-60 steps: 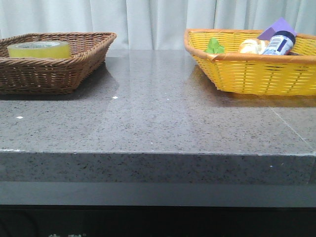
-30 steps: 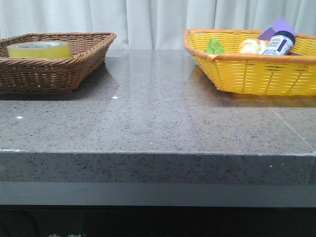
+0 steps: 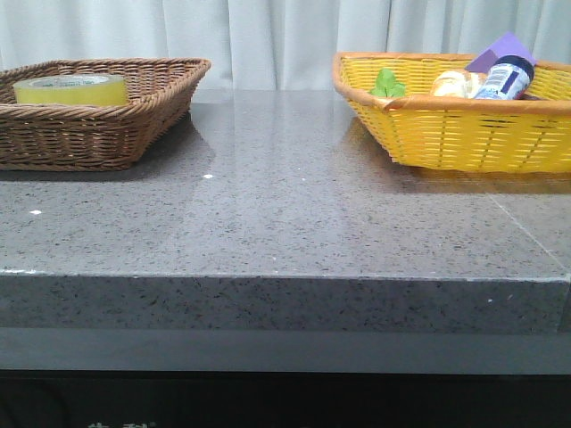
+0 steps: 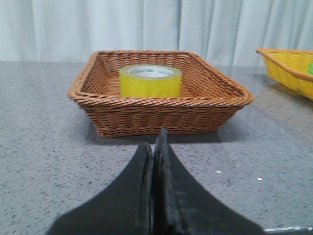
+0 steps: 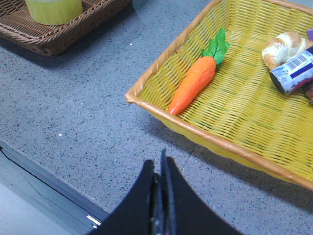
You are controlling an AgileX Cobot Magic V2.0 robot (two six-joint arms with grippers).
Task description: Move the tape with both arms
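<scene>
The yellow tape roll (image 3: 70,89) stands in the brown wicker basket (image 3: 134,125) at the table's far left. It also shows in the left wrist view (image 4: 150,81), inside that basket (image 4: 161,115), and at the edge of the right wrist view (image 5: 54,11). My left gripper (image 4: 154,142) is shut and empty, low over the table, short of the brown basket. My right gripper (image 5: 157,164) is shut and empty, over the table's front edge, near the yellow basket (image 5: 230,142). Neither arm shows in the front view.
The yellow wicker basket (image 3: 464,134) at the far right holds a toy carrot (image 5: 193,84), a bread roll (image 5: 282,46), a dark-capped bottle (image 3: 505,78) and a purple block (image 3: 501,49). The grey stone tabletop (image 3: 294,196) lies between the baskets. A white curtain hangs behind.
</scene>
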